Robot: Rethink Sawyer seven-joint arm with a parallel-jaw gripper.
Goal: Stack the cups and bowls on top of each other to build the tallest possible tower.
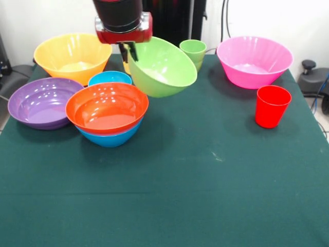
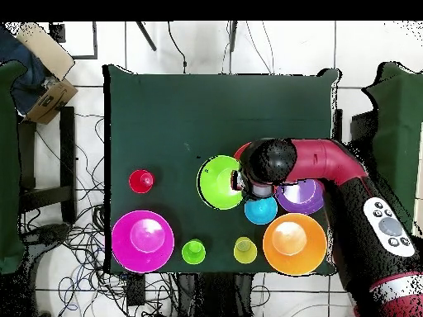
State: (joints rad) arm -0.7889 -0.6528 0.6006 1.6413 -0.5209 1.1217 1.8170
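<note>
Green bowl [image 1: 162, 67] is off the table, tilted steeply, opening facing the camera in the front view and somewhat upward. Glossy, lime green, interior empty. Its upper-left rim sits between the dark fingers [image 1: 125, 52] of the gripper [image 1: 128, 53], which are closed on the rim; the rest of the bowl hangs out to the right of them. Arm [image 1: 122, 18] comes straight down from the top edge, red wrist block just above the fingers. In the overhead view the arm's black wrist [image 2: 268, 161] covers the gripper and the bowl [image 2: 220, 182] sticks out beside it.

Below and left of the held bowl: red-orange bowl [image 1: 107, 108] nested in the big blue bowl [image 1: 110, 138], upright on the green cloth [image 1: 205, 195]. Small blue bowl [image 1: 109, 78] just behind that pair. Purple bowl [image 1: 43, 102] beside them at left, touching or nearly so. Yellow-orange bowl [image 1: 73, 56] behind it.

Light green cup [image 1: 194, 51] stands behind the held bowl's right edge. Pink bowl [image 1: 254, 60] at far right. Red cup [image 1: 272, 106] in front of it, upright, apart. Yellow cup [image 2: 244, 249] shows only partly in the front view, between light green cup and yellow-orange bowl.
</note>
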